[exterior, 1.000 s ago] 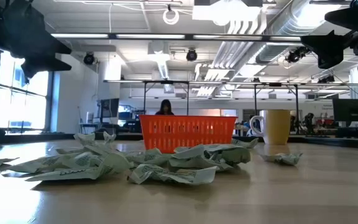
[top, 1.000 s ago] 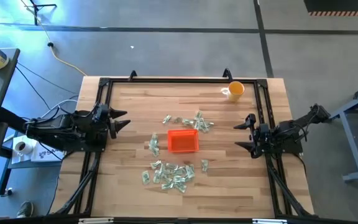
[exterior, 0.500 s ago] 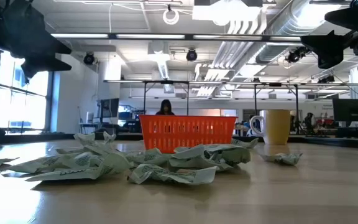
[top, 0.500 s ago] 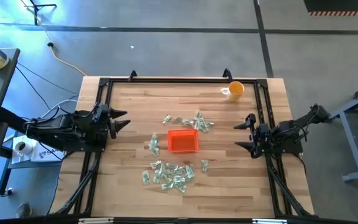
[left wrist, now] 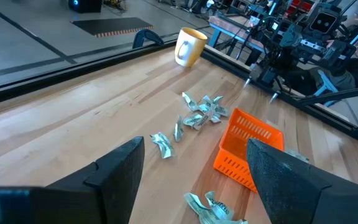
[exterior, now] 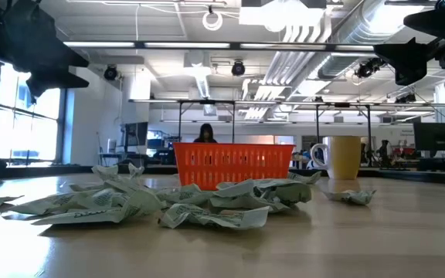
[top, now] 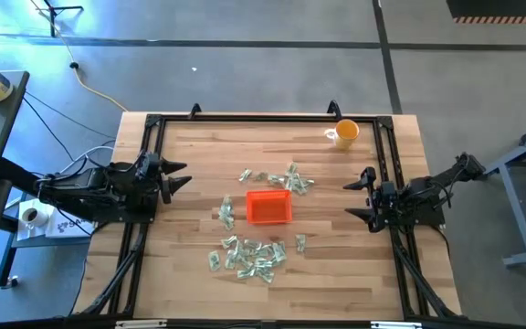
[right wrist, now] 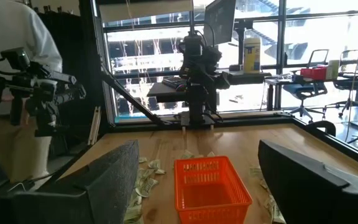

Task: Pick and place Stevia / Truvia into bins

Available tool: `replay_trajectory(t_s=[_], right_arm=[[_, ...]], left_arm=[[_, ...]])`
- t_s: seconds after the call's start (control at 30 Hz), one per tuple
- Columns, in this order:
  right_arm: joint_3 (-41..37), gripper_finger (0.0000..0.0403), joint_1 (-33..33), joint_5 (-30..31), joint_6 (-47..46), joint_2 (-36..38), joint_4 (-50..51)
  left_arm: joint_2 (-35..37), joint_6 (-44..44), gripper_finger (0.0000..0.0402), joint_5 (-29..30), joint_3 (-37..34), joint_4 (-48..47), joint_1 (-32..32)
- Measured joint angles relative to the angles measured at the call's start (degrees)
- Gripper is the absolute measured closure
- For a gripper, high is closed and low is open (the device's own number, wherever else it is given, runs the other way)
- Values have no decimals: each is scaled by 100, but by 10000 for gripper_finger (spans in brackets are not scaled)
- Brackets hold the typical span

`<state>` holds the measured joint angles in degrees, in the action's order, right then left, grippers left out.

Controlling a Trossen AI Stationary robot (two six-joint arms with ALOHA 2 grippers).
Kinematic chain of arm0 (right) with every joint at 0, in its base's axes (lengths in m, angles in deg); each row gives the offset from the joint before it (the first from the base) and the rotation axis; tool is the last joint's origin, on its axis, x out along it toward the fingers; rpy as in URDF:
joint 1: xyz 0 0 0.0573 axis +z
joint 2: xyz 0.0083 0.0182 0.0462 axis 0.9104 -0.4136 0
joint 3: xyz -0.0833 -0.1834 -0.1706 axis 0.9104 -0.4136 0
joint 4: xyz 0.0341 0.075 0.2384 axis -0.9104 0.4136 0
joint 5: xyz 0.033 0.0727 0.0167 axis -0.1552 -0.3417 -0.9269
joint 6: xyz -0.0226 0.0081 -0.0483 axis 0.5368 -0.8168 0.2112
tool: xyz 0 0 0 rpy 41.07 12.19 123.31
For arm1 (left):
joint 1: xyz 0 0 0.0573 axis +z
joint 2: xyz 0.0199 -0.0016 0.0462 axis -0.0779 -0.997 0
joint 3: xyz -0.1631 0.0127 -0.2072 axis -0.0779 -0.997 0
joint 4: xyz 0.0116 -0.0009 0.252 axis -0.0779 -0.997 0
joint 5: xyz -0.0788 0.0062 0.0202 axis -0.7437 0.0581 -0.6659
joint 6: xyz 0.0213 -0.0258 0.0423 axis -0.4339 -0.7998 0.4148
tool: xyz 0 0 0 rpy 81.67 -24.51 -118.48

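The orange tray (top: 268, 207) stands at the table's middle, also in the low view (exterior: 233, 164), the left wrist view (left wrist: 246, 149) and the right wrist view (right wrist: 212, 183). Green and white packets lie on the wood: several in a pile near the front edge (top: 247, 257), several behind the tray (top: 278, 177), a few at its left (top: 227, 213). My left gripper (top: 178, 176) hovers open at the table's left side. My right gripper (top: 358, 199) hovers open at the right side. Both are raised above the table and far from the packets.
An orange-yellow cup (top: 344, 132) stands near the far right corner. A black frame (top: 263, 116) runs along the table's edges. A person (right wrist: 17, 93) holding a gripper device stands beyond the table's front edge. Bare wood lies between each gripper and the packets.
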<state>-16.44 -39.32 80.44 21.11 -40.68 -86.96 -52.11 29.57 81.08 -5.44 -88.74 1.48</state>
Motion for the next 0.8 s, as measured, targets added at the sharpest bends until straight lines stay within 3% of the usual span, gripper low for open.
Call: replay_trajectory(t_s=[0.37,0.57,0.8], right_arm=[[0,84,-1,0,0,-1,1],[-2,84,0,-1,0,1,0],[0,84,0,0,0,-1,4]], left_arm=[[-1,-221,85,-3,0,157,-1],[-24,-2682,85,-806,0,723,-3],[-173,-3350,85,-756,-1,773,-1]])
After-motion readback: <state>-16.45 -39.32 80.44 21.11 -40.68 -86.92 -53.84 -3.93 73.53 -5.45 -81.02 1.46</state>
